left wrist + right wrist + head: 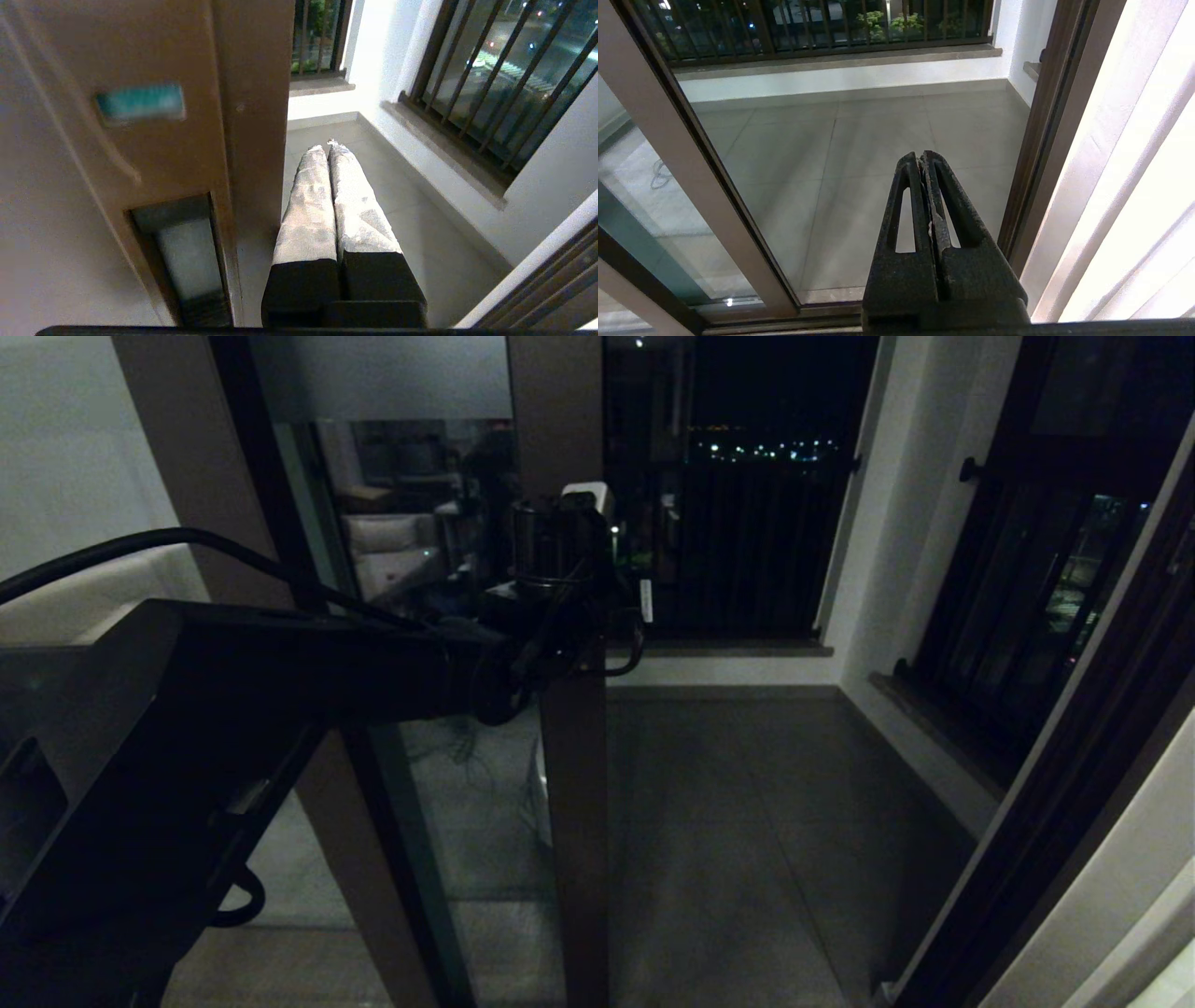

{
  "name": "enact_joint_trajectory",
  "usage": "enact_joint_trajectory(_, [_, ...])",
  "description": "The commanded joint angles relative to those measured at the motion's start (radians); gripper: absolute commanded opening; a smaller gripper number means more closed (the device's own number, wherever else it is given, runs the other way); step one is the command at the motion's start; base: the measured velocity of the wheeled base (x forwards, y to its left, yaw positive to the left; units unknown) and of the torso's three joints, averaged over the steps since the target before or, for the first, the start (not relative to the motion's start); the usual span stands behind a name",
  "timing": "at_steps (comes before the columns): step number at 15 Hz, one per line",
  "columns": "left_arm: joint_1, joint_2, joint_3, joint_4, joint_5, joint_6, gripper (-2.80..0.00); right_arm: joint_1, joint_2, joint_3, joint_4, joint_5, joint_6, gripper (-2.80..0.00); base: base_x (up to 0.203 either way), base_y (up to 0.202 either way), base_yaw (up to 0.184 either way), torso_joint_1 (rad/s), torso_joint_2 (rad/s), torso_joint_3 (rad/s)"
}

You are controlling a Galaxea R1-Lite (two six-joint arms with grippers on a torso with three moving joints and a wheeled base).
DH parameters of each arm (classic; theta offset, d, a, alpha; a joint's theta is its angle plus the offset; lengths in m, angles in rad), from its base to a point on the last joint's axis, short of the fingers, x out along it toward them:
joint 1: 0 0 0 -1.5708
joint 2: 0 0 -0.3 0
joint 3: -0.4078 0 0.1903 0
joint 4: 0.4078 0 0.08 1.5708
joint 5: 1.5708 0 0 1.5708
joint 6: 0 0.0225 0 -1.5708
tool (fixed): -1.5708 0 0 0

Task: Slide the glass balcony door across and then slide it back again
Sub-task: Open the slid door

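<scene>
The glass balcony door stands partly slid across, its brown edge stile upright in the middle of the head view and a frosted band at its top. No characters show on the band. My left arm reaches up to that stile at mid height. In the left wrist view my left gripper is shut and empty, its pale taped fingers lying right beside the stile's edge on the open side. A recessed slot handle sits in the stile's face. My right gripper is shut and empty, low before the doorway.
The grey balcony floor lies beyond the opening. A dark barred window with a sill lines the right wall, and a dark railing closes the far end. The dark door jamb borders the opening on the right.
</scene>
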Motion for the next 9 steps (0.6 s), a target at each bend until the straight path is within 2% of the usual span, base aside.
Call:
enact_joint_trajectory(1, [0.008, -0.029, 0.039, -0.002, 0.006, -0.001, -2.80, 0.000, 0.001, 0.000, 0.000, 0.000, 0.000, -2.80, 0.000, 0.000, 0.000, 0.000, 0.00, 0.000])
enact_joint_trajectory(9, [0.022, -0.058, 0.093, -0.003, 0.008, -0.003, -2.80, 0.000, 0.001, 0.000, 0.000, 0.000, -0.001, -2.80, 0.000, 0.000, 0.000, 0.000, 0.00, 0.000])
